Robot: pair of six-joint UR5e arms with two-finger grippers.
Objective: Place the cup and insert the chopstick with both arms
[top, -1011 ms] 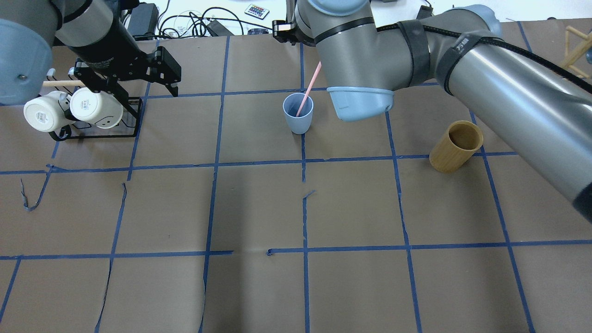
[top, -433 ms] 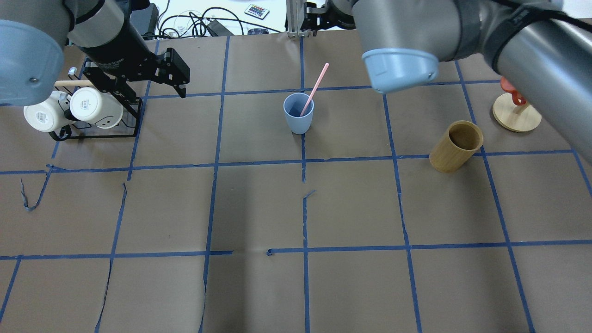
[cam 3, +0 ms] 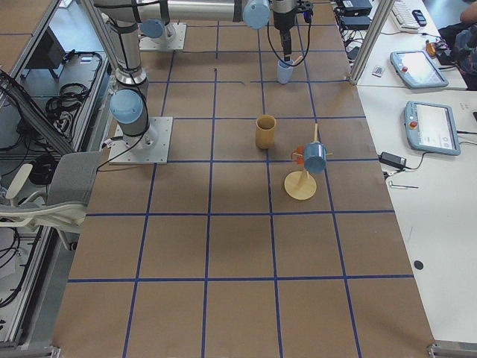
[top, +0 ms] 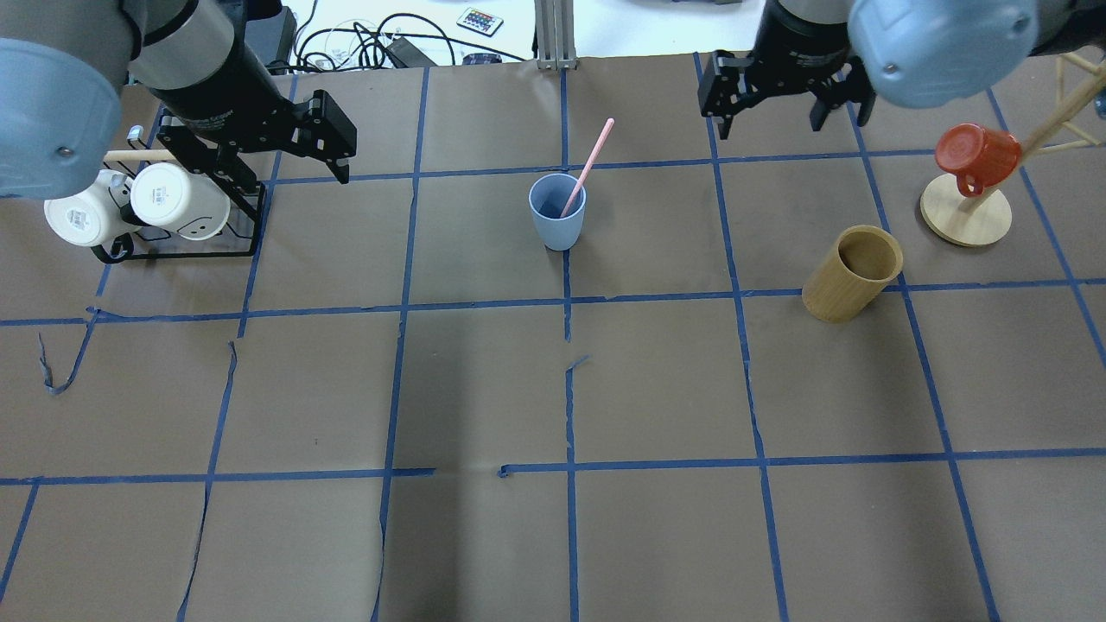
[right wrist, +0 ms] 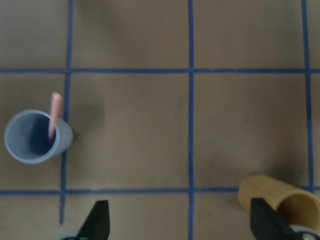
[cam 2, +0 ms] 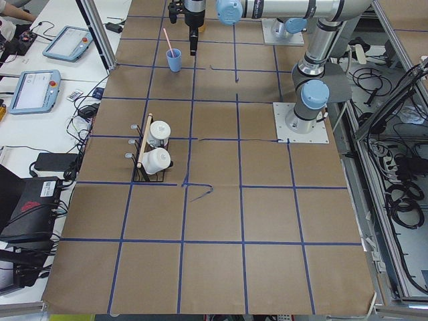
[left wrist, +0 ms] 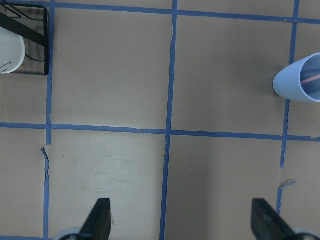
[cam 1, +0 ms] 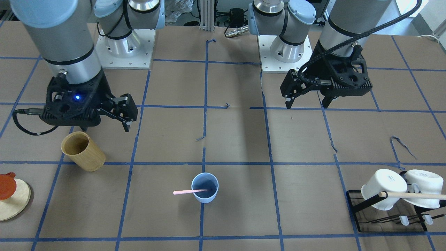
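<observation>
1. Brown paper covers the whole table (top: 484, 389), and blue tape (top: 756, 380) marks it into large squares; the tape is broken and peeling in places.
2. White benches run along the far side of the table, carrying tangled cables (top: 363, 43) and touchscreen pendants (cam 2: 33, 90).
3. At the far left, the left arm (top: 194, 65) reaches down with its wrist vertical. The left gripper (cam 1: 308, 105) hangs above the table beside the mug rack, jaws spread wide with nothing between them.
4. At the far right, the right arm (top: 942, 39) also points straight down. The right gripper (top: 769, 130) hovers with its fingers parted and empty, well apart from the cup.
5. A black wire rack (top: 186, 246) holds two white mugs (top: 177, 200) and a wooden dowel (top: 130, 155).
6. A wooden mug tree (top: 966, 216) carries a red mug (top: 976, 155).
7. A tan bamboo cylinder (top: 851, 275) stands near the mug tree.
8. Between the two grippers, the cup (top: 553, 229) stands upright on a tape line in the far middle of the table, touched by neither.
9. The chopstick (top: 594, 155) rests in the cup, lower end inside, leaning on the rim with its upper half sticking out.
</observation>
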